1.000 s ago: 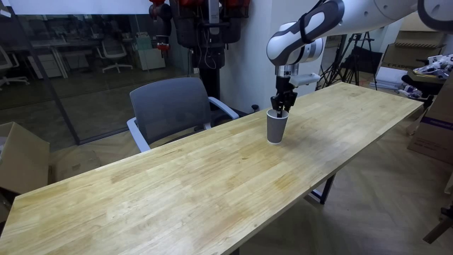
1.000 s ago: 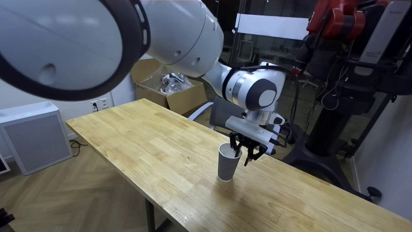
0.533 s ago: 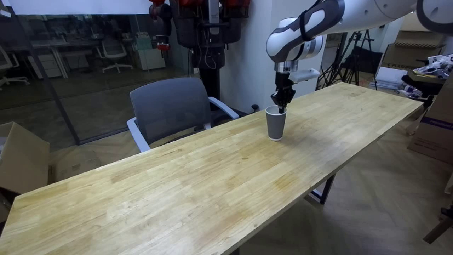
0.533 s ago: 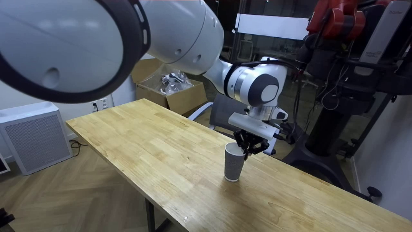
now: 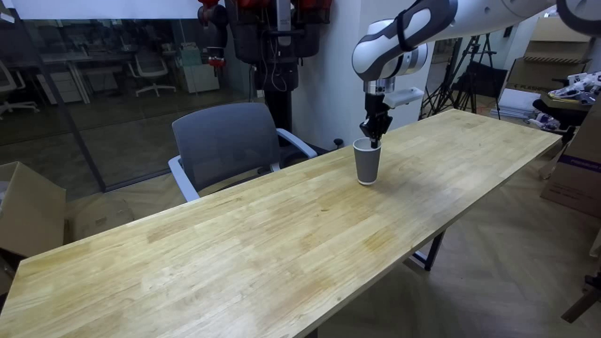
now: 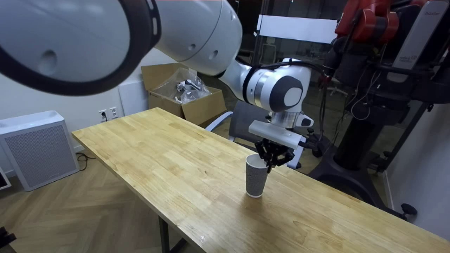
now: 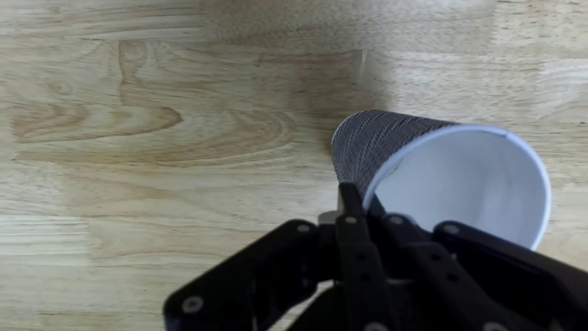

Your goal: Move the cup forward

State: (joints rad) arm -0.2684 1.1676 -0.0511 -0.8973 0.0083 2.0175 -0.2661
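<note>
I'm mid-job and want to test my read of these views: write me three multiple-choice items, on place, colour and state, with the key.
1. Where does the hand hold the cup?
A) Base
B) Rim
C) Halfway down

2. What colour is the cup's outside?
A) Grey
B) Red
C) Green

3. What state is the cup in?
A) Lidded
B) Crushed flat
C) Open-topped

1. B: the wrist view shows the rim between the fingertips.
2. A: both exterior views show grey sides.
3. C: the wrist view shows its round, lidless opening.
</note>
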